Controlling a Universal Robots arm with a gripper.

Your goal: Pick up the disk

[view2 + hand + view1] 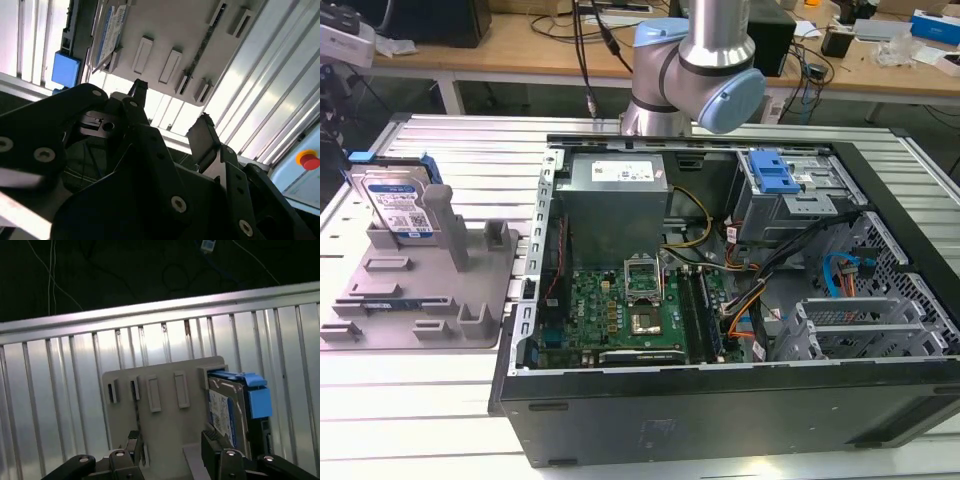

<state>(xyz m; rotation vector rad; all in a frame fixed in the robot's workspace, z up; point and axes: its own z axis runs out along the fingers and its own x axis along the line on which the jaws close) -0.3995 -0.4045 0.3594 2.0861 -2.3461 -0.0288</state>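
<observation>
The disk stands on edge in the grey holder at the exterior view's left, its silver face with a blue-and-white label turned outward and a blue frame round its edges. In both wrist views my gripper hangs above the holder, open, with nothing between its dark fingers. The disk sits off to one side of the fingers, apart from them.
An open computer case lies on the ribbed metal table, with a blue caddy in its drive bay. The arm's base rises behind the case. A red stop button sits beyond the table.
</observation>
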